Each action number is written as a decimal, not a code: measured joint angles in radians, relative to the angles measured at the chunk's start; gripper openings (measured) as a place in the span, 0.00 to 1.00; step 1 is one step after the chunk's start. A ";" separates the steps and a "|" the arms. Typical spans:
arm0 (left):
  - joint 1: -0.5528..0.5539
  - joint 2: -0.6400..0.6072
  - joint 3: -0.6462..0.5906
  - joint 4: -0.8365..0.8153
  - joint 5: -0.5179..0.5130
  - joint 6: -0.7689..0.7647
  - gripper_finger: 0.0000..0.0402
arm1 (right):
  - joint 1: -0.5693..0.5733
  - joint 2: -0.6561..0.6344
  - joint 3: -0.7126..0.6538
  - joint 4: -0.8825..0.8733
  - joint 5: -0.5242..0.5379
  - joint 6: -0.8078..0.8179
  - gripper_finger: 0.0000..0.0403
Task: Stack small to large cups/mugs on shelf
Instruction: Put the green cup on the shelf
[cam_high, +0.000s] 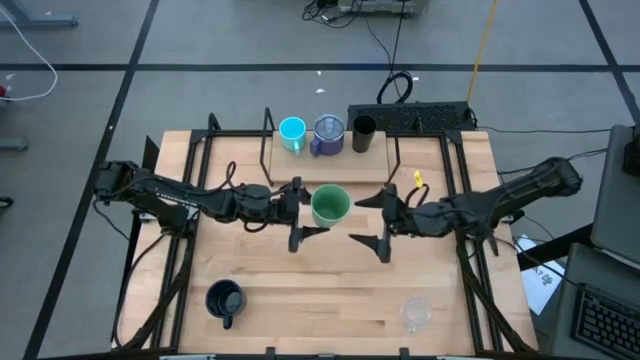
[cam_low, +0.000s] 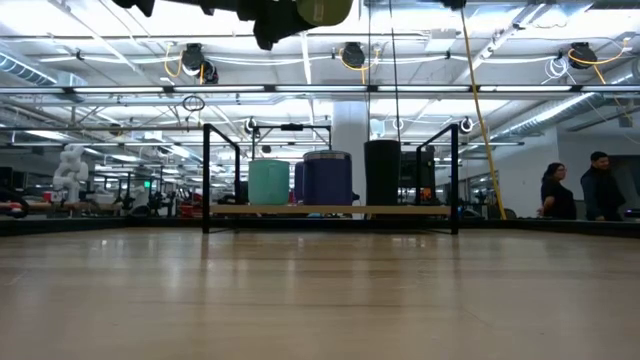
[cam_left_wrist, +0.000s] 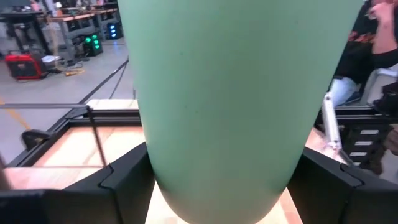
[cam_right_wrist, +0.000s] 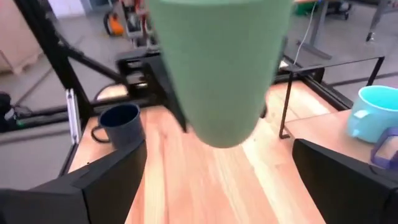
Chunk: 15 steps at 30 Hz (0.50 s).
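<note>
Above the table (cam_high: 330, 300), the left gripper (cam_high: 303, 207) clamps the green cup (cam_high: 330, 205) in midair short of the shelf (cam_high: 330, 162), the right gripper (cam_high: 378, 218) gaping nearby; a slip could drop it.

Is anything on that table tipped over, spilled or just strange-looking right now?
Nothing is spilled or tipped. The only unusual sight: the pale green plastic cup hangs in mid-air above the table, held upright by the left gripper, with the right gripper open beside it.

Matt green cup (cam_left_wrist: 217, 106), light-wood shelf (cam_high: 330, 160), silvery-lined mug (cam_high: 328, 135)
</note>
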 joint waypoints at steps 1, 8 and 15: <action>0.001 0.000 0.000 -0.005 -0.011 0.000 0.74 | 0.009 0.002 0.038 -0.059 0.001 0.000 0.98; 0.001 0.000 0.000 -0.054 -0.053 0.000 0.74 | 0.028 0.063 0.297 -0.360 0.011 0.004 0.98; 0.002 0.000 0.000 -0.148 -0.096 -0.008 0.74 | 0.025 0.152 0.482 -0.562 0.031 -0.033 0.97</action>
